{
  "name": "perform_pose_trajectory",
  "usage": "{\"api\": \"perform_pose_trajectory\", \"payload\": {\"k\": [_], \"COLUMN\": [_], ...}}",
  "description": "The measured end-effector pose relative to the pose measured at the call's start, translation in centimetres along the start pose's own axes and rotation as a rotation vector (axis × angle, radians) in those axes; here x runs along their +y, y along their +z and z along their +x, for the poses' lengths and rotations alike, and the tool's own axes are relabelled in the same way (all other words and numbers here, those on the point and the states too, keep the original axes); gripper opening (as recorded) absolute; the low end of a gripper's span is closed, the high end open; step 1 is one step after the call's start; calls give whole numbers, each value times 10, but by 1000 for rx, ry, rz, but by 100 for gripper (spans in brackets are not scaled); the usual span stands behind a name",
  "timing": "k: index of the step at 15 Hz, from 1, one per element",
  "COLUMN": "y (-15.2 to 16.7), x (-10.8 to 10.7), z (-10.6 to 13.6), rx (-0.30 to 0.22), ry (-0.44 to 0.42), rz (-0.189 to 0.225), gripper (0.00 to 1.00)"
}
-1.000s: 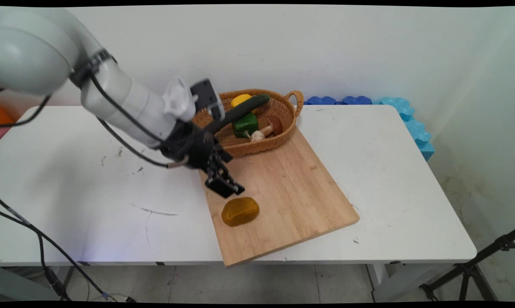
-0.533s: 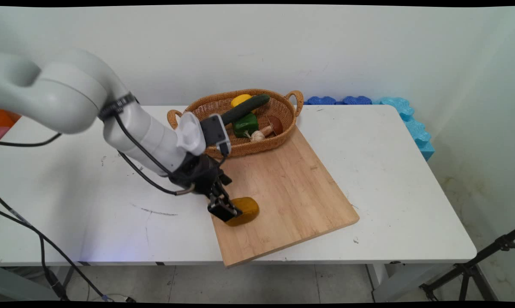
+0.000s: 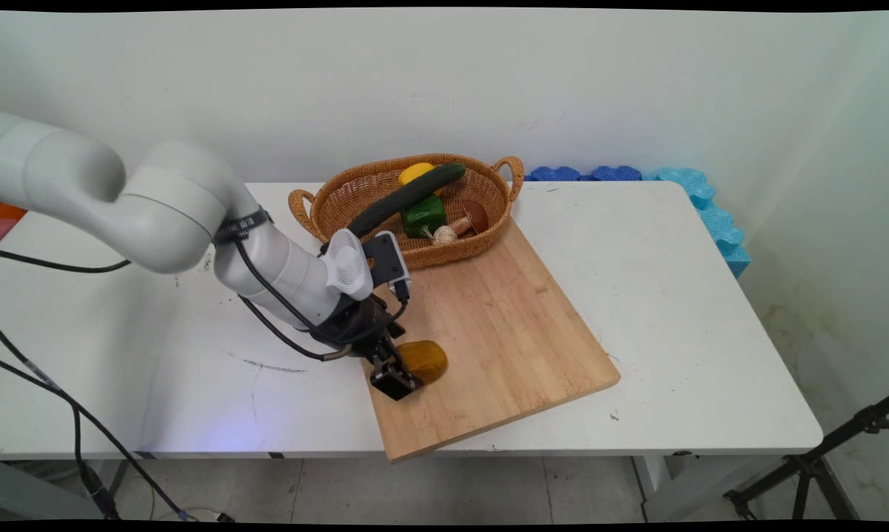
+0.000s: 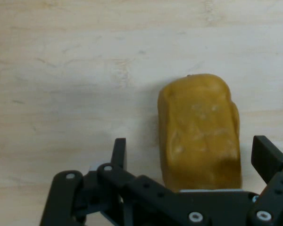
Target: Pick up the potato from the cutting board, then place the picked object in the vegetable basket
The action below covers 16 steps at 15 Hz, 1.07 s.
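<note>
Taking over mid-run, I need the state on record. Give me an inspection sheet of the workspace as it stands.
Surface: white table, scuffed, with a wooden cutting board lying askew on it.
Things at the gripper: yellow-brown loaf-shaped lump on the board.
Clutter: wicker basket at the board's far end, holding a cucumber, a green bell pepper, a yellow item, garlic and a brown mushroom-like piece.
Gripper: gripper open, one finger on each side of the lump, apart from it.
Cables: black cables hang from the arm.
Surroundings: blue foam pieces behind the table; black tripod leg lower right.
</note>
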Motion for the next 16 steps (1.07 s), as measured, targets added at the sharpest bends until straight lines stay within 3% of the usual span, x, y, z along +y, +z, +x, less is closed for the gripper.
{"api": "perform_pose_trajectory", "payload": {"k": [4,5,11,16], "y": [11,13,13,-10], "x": [-1,-1,-3,-7], "z": [1,1,7,18], "rx": [4,7,32,62], "ry": [-2,-2,-2,-2], "rz": [9,11,13,8], "gripper": [100,0,0,0]}}
